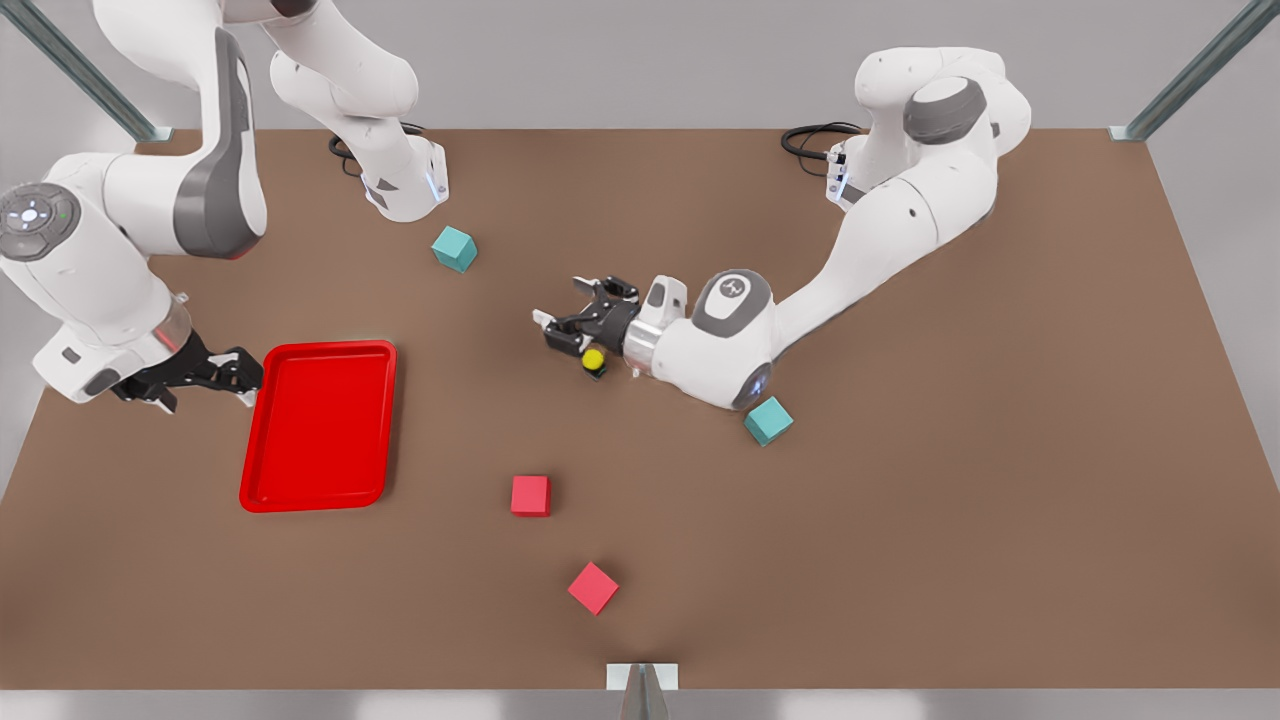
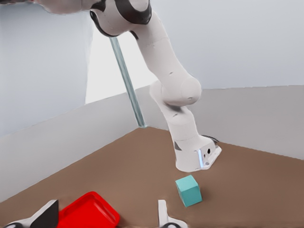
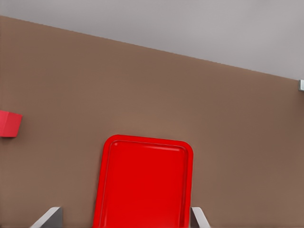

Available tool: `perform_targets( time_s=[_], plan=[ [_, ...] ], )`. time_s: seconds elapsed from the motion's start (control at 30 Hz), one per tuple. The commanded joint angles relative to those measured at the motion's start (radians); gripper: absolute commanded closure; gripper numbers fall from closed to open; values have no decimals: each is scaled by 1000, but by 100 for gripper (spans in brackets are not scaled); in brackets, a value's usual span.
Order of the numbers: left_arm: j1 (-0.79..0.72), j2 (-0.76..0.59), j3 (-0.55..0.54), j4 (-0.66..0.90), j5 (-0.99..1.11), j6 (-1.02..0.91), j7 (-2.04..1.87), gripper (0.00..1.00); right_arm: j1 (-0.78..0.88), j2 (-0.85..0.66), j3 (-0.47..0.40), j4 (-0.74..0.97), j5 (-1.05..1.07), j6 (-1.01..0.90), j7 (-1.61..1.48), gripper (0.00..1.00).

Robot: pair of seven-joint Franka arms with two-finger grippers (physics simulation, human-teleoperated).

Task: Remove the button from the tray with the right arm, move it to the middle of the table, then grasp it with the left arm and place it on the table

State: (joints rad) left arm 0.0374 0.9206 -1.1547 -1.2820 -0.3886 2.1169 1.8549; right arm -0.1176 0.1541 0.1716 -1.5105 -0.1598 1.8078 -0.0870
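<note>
Front view: the left gripper (image 1: 572,312) lies low over the middle of the table (image 1: 900,520), its fingers spread apart and holding nothing. The button (image 1: 594,361) sits on the table just beside that gripper, toward the near edge, close under the wrist, its yellow cap up; whether it touches the gripper body I cannot tell. The left arm (image 1: 880,230) stretches back from there to its base at the far side on the front view's right. A teal cube (image 1: 768,420) rests near the arm's elbow, and another teal cube (image 1: 454,248) lies near the other arm's base. From the left wrist camera, both fingertips (image 2: 162,213) show wide apart, with that second teal cube (image 2: 188,190) and a corner of the tray (image 2: 90,211) beyond.

The right gripper (image 1: 240,380) hangs at the edge of the tray (image 1: 262,430) on the front view's left, jaws parted with nothing between them; its wrist camera shows the fingertips (image 3: 50,217) either side of the tray (image 3: 142,142), whose floor is bare. The right arm (image 1: 120,250) rises behind it. Two red cubes (image 1: 530,495) (image 1: 593,587) lie toward the near edge, well apart from the tray.
</note>
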Motion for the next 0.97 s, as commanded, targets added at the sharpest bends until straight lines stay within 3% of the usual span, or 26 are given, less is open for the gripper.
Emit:
perform_targets(
  time_s=[0.0,0.07,0.1,0.17,0.33,0.37,0.4,0.43,0.47,0.53,0.57,0.63,0.93],
  plan=[
    [56,-144,1,4,204,-70,-1027,0,-2,4,0,-1,2,-1,0,0],
    [82,-220,3,168,592,-461,-1715,0,-2,10,0,-1,3,1,0,0],
    [111,-223,3,196,861,-647,-1838,0,-2,10,0,-1,2,1,0,0],
    [237,-229,21,199,1111,-867,-1881,0,-2,15,0,-1,2,2,0,0],
    [363,-186,64,199,1111,-917,-2071,0,-2,22,2,1,2,2,0,0],
    [129,-218,342,352,1094,-937,-2063,0,-2,24,0,1,2,2,0,0],
    [-48,-253,740,438,739,-965,-2048,0,-2,24,0,1,2,2,0,0],
    [-146,-307,1080,426,458,-953,-1921,0,-2,25,0,1,2,2,0,0],
    [-133,-428,1241,293,235,-919,-1856,0,-2,25,0,3,2,2,0,0],
    [-126,-902,1179,-400,353,-430,-1856,0,-2,27,0,3,2,2,0,0],
    [-129,-937,1167,-462,386,-391,-1861,0,-2,36,0,7,2,2,0,0],
    [-143,-856,1167,-335,378,-508,-1870,0,-2,36,0,9,2,2,0,0],
    [-160,-784,1139,-315,386,-549,-1869,0,-1,24,5,61,2,-39,-7,0]
  ],
)
